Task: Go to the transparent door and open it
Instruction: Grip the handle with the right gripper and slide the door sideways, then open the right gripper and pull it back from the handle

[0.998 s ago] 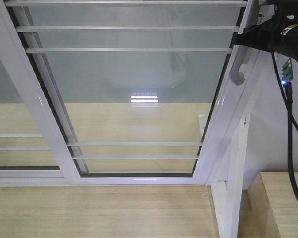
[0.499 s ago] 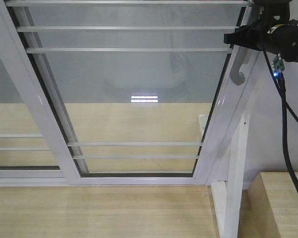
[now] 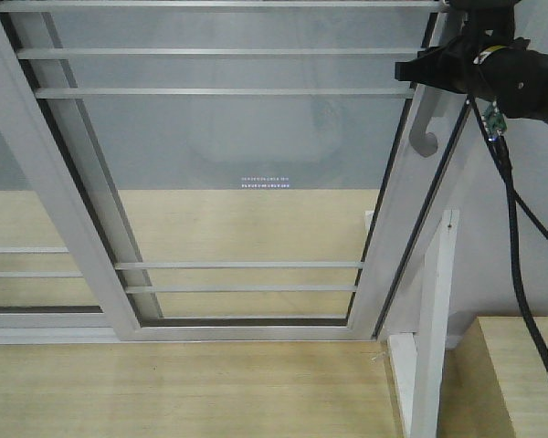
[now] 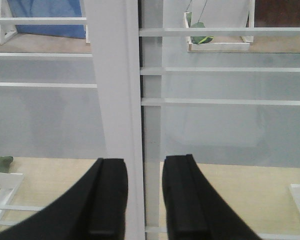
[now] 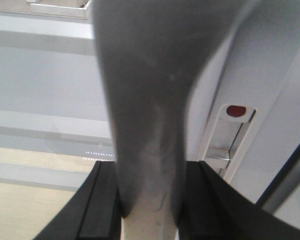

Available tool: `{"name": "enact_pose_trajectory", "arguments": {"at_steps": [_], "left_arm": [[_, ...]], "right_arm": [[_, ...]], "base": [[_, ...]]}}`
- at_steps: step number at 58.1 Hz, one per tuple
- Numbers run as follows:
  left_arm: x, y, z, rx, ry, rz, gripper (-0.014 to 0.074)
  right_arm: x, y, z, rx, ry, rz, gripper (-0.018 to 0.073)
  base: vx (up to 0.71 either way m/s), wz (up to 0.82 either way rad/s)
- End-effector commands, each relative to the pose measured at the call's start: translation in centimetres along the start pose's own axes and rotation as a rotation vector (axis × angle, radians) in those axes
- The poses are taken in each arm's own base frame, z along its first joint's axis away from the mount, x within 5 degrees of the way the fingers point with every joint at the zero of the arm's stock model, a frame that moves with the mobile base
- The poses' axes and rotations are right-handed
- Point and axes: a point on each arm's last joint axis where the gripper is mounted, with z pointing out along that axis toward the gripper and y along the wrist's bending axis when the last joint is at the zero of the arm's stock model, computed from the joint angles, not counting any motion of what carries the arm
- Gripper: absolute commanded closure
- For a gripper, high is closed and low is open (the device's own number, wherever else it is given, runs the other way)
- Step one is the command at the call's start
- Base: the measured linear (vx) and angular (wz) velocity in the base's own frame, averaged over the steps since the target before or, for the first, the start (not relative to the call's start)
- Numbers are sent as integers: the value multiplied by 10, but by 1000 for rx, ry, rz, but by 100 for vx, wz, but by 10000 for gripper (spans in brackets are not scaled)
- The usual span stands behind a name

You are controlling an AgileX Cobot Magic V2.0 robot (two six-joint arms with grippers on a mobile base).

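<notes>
Matte black right hand (image 3: 411,71), with blunt flat-faced fingers (image 5: 102,210); same dark, rubbery-looking build on left hand (image 4: 144,200); thick black cables (image 3: 521,274) off the wrist (small green circuit board (image 3: 494,119) alongside); glossy black casing.

Pale wood-plank floor (image 3: 164,392) fills the foreground and carries on beyond the glass. A light wooden box (image 3: 521,383) sits at lower right, just beside a white upright post (image 3: 436,310). Behind the post stands a plain pale wall (image 3: 479,274), and a small striped glint of light (image 3: 267,182) shows in the glass.
</notes>
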Motion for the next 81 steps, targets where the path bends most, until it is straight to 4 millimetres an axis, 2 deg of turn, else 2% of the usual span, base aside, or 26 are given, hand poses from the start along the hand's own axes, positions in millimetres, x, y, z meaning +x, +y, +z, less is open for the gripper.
{"name": "enact_pose_trajectory", "arguments": {"at_steps": [1,38,61,65,71,76,81], "left_arm": [[-17,-2,-3,15,-109,-7,254],[-17,-2,-3,15,-108,-7,254],[-17,-2,-3,15,-108,-7,254],[-17,-2,-3,15,-105,-7,254],[-17,-2,-3,14,-102,-7,254],[-17,-2,-3,14,-102,-7,254],[-17,-2,-3,14,-102,-7,254]], "right_arm": [[-46,27,-22,-36,-230,-30,264],[-50,90,-32,-167,-296,-63,264],[-47,142,-46,-286,-301,-103,264],[-48,141,-50,-291,-284,-101,264],[-55,133,-68,-301,-232,-66,264],[-59,119,-91,-291,-231,-66,264],[-57,93,-114,-243,-249,-52,264]], "base": [[0,0],[0,0],[0,0],[0,0],[0,0],[0,0],[0,0]]}}
